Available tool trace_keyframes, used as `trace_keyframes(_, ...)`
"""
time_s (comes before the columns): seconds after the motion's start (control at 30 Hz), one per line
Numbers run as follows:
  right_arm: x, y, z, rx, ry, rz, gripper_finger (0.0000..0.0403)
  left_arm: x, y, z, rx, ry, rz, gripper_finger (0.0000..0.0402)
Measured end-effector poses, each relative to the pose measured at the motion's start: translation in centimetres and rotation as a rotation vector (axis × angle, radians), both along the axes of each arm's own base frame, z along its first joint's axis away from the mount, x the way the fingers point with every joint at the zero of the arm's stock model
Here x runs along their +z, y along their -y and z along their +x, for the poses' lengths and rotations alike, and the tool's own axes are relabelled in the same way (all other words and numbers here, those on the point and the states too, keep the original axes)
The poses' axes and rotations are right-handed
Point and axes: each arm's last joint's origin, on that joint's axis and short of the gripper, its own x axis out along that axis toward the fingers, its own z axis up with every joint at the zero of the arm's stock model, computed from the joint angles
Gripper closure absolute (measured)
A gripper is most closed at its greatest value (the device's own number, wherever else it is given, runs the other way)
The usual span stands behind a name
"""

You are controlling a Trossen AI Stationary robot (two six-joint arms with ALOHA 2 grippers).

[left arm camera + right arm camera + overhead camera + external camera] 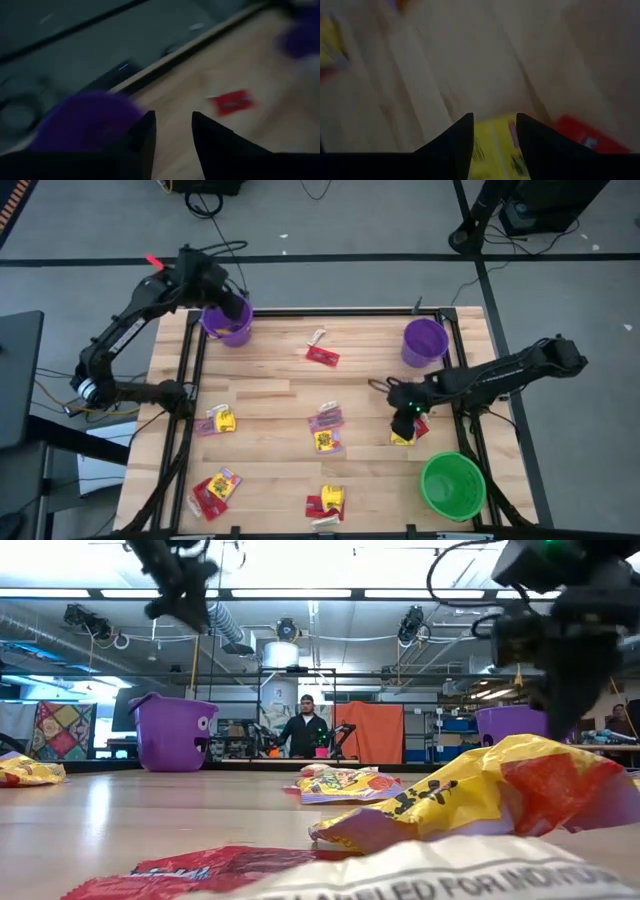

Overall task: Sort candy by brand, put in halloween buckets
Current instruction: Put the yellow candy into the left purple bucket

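My left gripper [236, 311] hangs open over the purple bucket [228, 322] at the table's far left; the left wrist view shows that bucket [85, 120] beside the fingers and a red candy [232, 101] beyond. My right gripper [405, 423] stands open above a yellow candy [402, 438] that lies flat on the table with a red candy [421, 429] beside it. In the right wrist view the yellow candy [495, 145] shows between the two fingers. A second purple bucket [425, 341] stands at the far right, and a green bucket [452, 485] at the near right.
More candy lies spread over the wooden table: a red piece [322, 356] and a cream one [318, 336] at the far middle, mixed groups at the left [218, 421], middle [326, 430], near left [215, 490] and near middle [327, 502]. A person stands in the room behind.
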Motion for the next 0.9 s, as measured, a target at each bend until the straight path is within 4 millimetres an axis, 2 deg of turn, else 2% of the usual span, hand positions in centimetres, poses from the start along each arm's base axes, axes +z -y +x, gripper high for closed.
trace_keyframes(0.1,-0.9,-0.2,-0.2,0.022,-0.085,-0.028,0.0243,1.0,1.8,0.8,-0.125,0.076,0.029,0.027)
trace_keyframes(0.27,-2.1,-0.3,0.1,-0.001,-0.168,-0.039,0.0243,1.2,4.5,2.8,-0.271,0.097,0.011,0.027)
trace_keyframes(0.53,-3.3,-0.4,0.6,0.01,-0.22,-0.032,0.0243,1.5,7.6,6.5,-0.46,0.187,0.03,0.027)
trace_keyframes(0.7,-2.6,-0.4,0.8,-0.059,-0.154,-0.004,0.0243,1.5,9.0,9.8,-0.571,0.273,0.074,0.027)
trace_keyframes(0.9,-0.2,-0.3,1.5,-0.137,0.066,0.059,0.0256,-1.0,9.8,15.1,-0.677,0.28,0.044,0.027)
